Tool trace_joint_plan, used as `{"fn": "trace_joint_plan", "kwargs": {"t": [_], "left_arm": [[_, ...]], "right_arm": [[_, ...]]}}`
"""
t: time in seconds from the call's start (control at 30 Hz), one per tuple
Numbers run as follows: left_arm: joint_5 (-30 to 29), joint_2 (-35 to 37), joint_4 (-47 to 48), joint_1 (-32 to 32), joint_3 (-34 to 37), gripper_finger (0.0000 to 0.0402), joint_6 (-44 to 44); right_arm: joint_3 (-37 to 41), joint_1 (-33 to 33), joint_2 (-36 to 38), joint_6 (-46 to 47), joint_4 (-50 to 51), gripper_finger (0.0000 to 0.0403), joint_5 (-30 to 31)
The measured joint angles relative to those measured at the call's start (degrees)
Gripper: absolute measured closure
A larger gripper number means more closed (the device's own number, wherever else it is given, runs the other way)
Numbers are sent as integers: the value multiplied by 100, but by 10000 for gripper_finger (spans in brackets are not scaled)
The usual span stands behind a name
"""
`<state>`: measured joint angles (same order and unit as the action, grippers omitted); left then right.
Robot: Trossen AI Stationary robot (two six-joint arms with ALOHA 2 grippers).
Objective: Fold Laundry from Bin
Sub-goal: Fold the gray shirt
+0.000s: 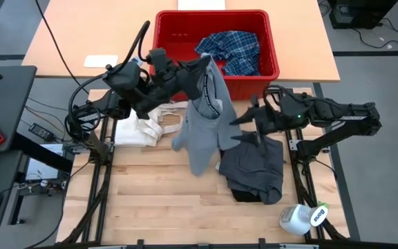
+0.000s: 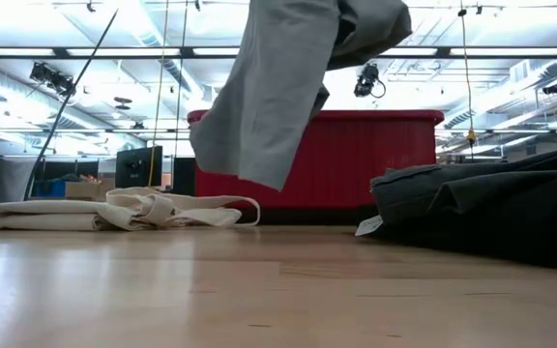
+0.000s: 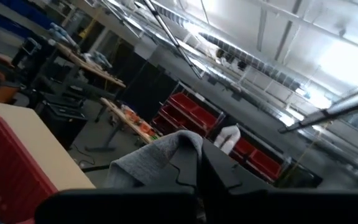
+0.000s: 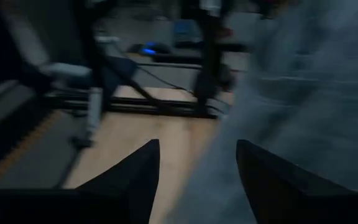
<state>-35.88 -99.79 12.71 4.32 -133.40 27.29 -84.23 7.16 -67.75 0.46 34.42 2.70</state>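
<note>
A: Where is the bin (image 1: pixel 268 48)?
B: At the table's (image 1: pixel 157 207) far edge, a shirt (image 1: pixel 230 47) inside it.
A: And in front?
B: A garment (image 1: pixel 202 131) hanging mid-table, folded clothes (image 1: pixel 254 169) right, a strapped cloth (image 1: pixel 147 124) left

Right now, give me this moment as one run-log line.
left hand: shut on light grey garment, lifted | right hand: open beside it | dark grey garment: on table | plaid shirt: in bin
</note>
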Motion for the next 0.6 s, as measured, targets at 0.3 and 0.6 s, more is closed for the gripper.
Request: {"fn": "trace_joint_plan", "kwargs": {"t": [0.3,0.6], "left_arm": [[-56,-47,-714,-2,-7,395,-75],[-53,-50,-894,71,-4,395,-151]], "right_arm": [[0,10,-581,-261,-138,183,-60],[0,-657,-682,-264,-132,183,-26]]}}
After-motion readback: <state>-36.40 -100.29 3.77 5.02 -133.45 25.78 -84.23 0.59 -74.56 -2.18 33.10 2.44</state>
